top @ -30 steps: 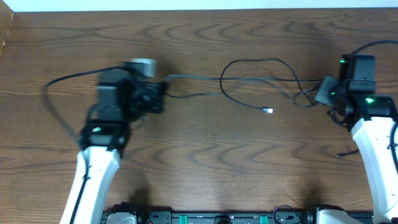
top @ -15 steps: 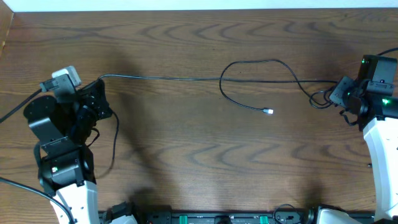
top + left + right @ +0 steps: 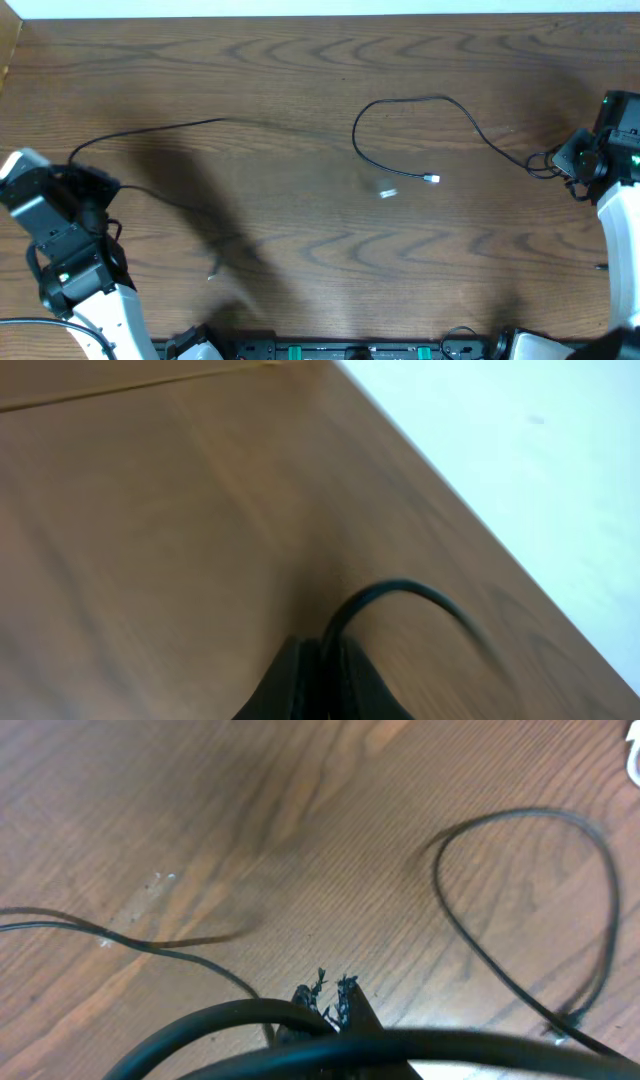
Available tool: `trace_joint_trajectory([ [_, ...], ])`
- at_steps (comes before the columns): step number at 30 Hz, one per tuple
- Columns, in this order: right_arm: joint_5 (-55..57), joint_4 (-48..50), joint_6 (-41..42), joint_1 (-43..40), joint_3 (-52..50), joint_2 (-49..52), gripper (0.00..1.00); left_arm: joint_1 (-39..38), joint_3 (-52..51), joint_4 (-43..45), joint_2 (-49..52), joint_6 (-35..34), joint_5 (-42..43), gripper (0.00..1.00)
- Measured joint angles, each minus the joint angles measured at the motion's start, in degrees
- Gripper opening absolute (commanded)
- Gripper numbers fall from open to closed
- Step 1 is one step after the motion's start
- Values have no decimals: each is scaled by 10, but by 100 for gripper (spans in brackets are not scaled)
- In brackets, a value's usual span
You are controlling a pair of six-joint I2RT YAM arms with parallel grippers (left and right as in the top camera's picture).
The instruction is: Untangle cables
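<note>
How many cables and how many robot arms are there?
Black cables: 2 (left cable, right cable)
Robot arms: 2 (left arm, right arm)
Total: 4

Left pincer point(image 3: 92, 186) clamped at far left, right pincer point(image 3: 566, 158) apparently closed, arms spread wide

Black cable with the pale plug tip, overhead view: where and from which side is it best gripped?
Probably the cable on its straight stretch just behind the plug tip, from straight above, jaws across the cord: it lies flat on bare table there, nothing crossing it.
</note>
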Motion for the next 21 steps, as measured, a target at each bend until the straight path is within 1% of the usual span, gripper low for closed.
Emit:
trace_joint_trajectory([
  [2, -30, 16, -16, 0, 0, 20, 1, 18, 0, -16, 4, -6, -13, 8],
  [4, -95, 41, -49, 0, -1, 31, 2, 25, 0, -25, 8, -10, -14, 8],
  [7, -237, 80, -110, 2, -1, 45, 4, 27, 0, -29, 13, -14, 8, 8],
  [8, -306, 90, -136, 8, -1, 50, 2, 27, 0, -30, 15, -16, 30, 8],
  [9, -343, 92, -152, 15, -1, 53, 1, 27, 0, -30, 17, -16, 46, 8],
  [13, -421, 104, -188, 64, -1, 81, 1, 27, 0, -39, 26, -18, 104, 8],
  [15, -450, 134, -197, 96, -2, 100, 1, 27, 0, -47, 33, -18, 123, 8],
  [20, -495, 272, -210, 164, 0, 110, 1, 27, 0, -83, 51, -18, 146, 8],
  [21, -498, 287, -211, 170, 5, 110, 1, 27, 0, -88, 53, -18, 148, 8],
])
